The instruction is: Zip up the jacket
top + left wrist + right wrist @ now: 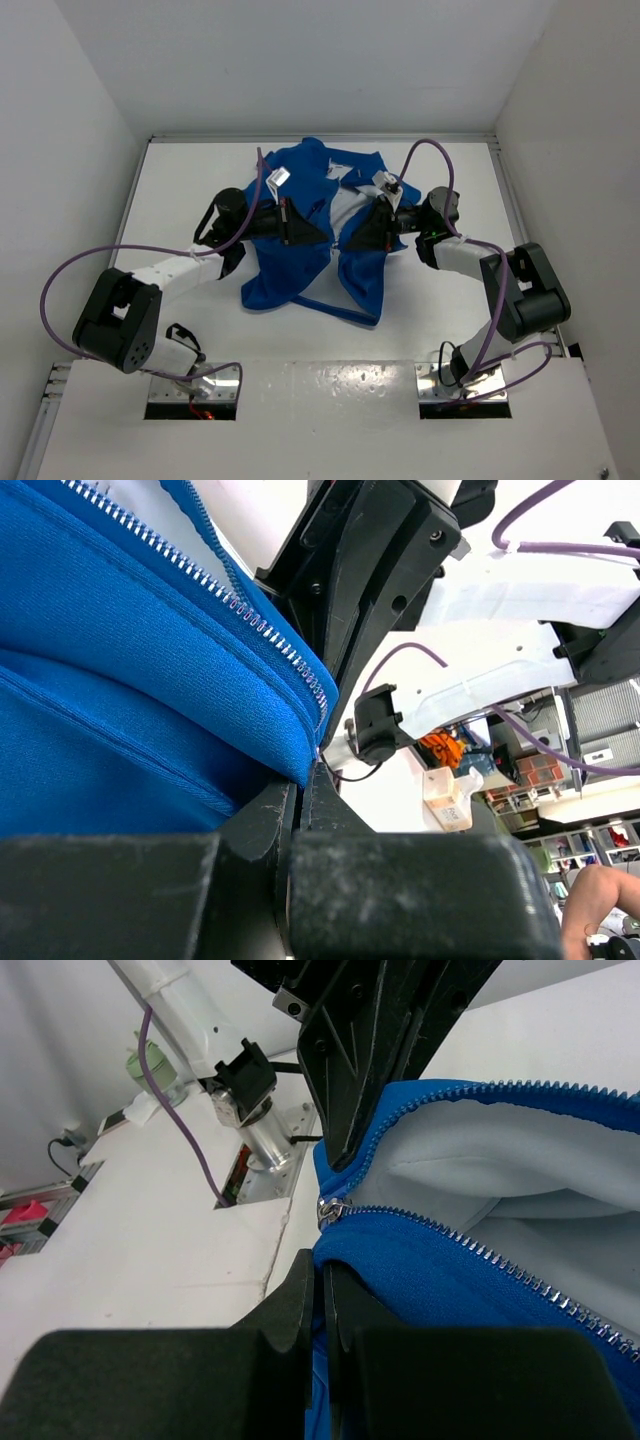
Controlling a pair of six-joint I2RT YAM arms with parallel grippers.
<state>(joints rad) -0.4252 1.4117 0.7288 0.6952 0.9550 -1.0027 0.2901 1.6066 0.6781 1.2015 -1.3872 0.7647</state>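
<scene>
White table (pixel 200 180), walled on three sides: both grippers hold the open jacket (pixel 300 275) by its front edges.

Left gripper (pixel 300 805): jaws pressed together on the left front edge, directly beneath the zipper teeth (pixel 250 615). Right gripper (pixel 320 1285): jaws likewise clamped on the right front edge, just under a small metal part that appears to be the slider (pixel 332 1210). The two grippers face each other closely at mid-table, a hold that appears meant to bring the lower zipper ends together for engagement. The jacket lies at the table's centre, collar far, hem near, with white lining (pixel 345 210) exposed between the parted fronts. Judged from this, the zipper halves are not yet joined, and alignment at the slider comes next.
</scene>
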